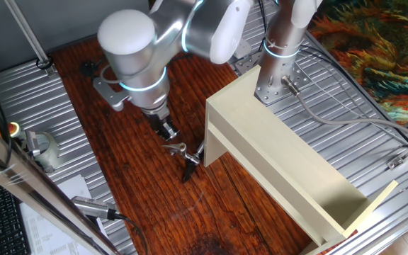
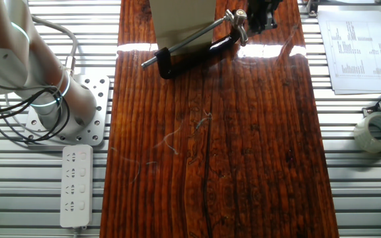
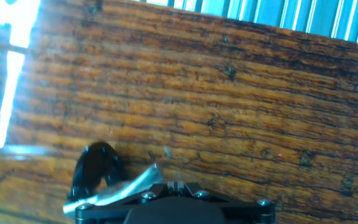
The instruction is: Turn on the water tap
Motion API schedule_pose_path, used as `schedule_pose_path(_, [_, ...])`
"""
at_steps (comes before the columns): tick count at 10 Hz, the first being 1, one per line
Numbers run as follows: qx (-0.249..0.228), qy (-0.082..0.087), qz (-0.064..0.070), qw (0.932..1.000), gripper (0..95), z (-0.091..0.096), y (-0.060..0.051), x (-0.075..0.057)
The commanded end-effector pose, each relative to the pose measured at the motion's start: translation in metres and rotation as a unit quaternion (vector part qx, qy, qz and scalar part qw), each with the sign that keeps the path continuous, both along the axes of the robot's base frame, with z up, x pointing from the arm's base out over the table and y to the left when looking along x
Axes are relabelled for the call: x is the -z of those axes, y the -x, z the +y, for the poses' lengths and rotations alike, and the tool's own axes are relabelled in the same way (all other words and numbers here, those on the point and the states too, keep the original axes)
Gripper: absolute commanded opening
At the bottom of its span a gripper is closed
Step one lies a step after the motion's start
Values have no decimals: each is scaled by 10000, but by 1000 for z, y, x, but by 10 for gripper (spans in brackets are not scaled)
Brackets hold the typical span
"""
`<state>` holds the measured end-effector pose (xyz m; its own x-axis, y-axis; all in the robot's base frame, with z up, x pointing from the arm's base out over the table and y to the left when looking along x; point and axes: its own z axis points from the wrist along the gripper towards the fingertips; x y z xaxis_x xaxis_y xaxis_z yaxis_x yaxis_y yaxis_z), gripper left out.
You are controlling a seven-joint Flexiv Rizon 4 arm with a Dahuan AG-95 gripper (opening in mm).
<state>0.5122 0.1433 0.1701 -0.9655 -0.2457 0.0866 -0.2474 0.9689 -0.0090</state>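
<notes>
The water tap is small and lies on the wooden table beside the cream box (image 1: 282, 152). In one fixed view its silvery lever (image 1: 178, 148) sits just below my gripper (image 1: 168, 132), with the black curved spout (image 1: 189, 170) under it. In the other fixed view the thin silvery stem (image 2: 187, 41) runs slantwise over the black spout (image 2: 200, 55), and my gripper (image 2: 257, 20) is at its right end, close to the lever (image 2: 237, 25). In the hand view the fingers (image 3: 177, 185) look shut together, with the lever (image 3: 124, 188) and spout (image 3: 96, 169) just to their left.
A second arm's base (image 2: 63, 106) stands left of the wood. A white power strip (image 2: 75, 186) lies in front of it. A tape roll (image 2: 378, 131) and a printed sheet (image 2: 356, 46) lie to the right. A pen-like tool (image 1: 94, 207) lies near the table edge.
</notes>
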Motion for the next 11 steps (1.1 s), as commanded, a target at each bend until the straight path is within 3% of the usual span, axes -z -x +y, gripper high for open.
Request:
schedule_pose_path(1, [-228, -4, 14, 9997, 0, 0, -1, 0])
schedule_pose_path(4, [-676, -37, 15, 9977, 0, 2, -4, -3])
schedule_pose_path(11, [-1119, -42, -46, 9937, 0, 11, -16, -1])
